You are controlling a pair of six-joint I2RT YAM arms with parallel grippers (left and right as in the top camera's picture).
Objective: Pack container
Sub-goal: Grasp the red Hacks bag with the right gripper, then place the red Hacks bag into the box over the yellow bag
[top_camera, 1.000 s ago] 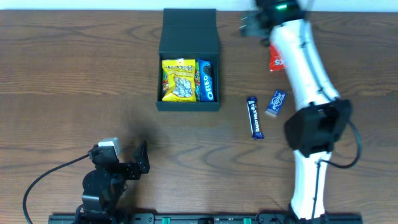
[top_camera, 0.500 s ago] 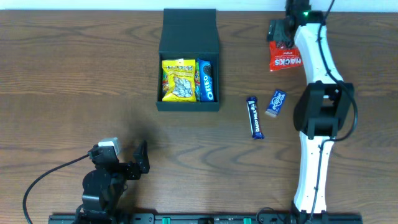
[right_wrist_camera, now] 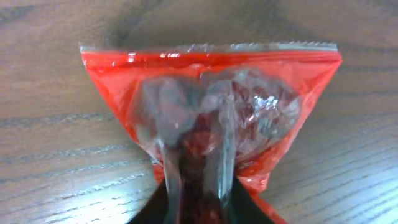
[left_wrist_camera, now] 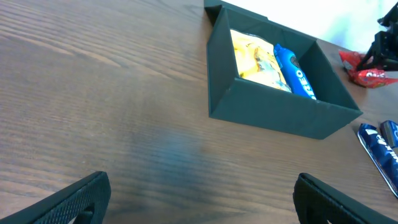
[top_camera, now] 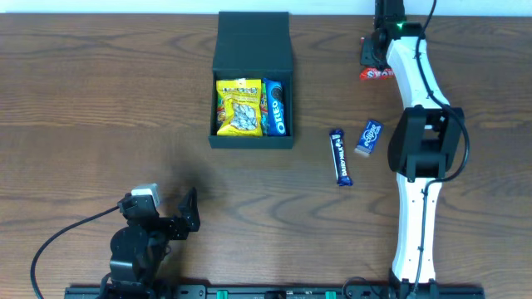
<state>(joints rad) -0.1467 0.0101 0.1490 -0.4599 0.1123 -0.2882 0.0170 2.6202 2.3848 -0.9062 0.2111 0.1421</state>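
Overhead, box: dark green box (top_camera: pixel 252 141) at far centre of the table (top_camera: pixel 100 100), lid folded back. A yellow packet (top_camera: pixel 238 106) and a blue biscuit pack (top_camera: pixel 277 106) lie inside.
Overhead, right gripper (top_camera: pixel 374 51): far right, on the red packet (top_camera: pixel 378 75).
Left wrist, left gripper (left_wrist_camera: pixel 202 186): my fingers (left_wrist_camera: pixel 74 199) are spread wide over bare wood, with the box far and right of them.
Right wrist, red packet: I am pinching it — film puckered between my fingers.

The blue packet (top_camera: pixel 277 106) lying in the container (top_camera: pixel 252 37) is showing "OREO" in white letters, and the left wrist view is giving the same word clearly. The dark blue bar (top_camera: pixel 339 156) is carrying white lettering that seems to say "DAIRY MILK". The red packet (top_camera: pixel 371 75) is showing white letters too cut off to read. Print on the yellow packet (top_camera: pixel 238 106) and the small blue packet (top_camera: pixel 369 137) is coming out too small to read.
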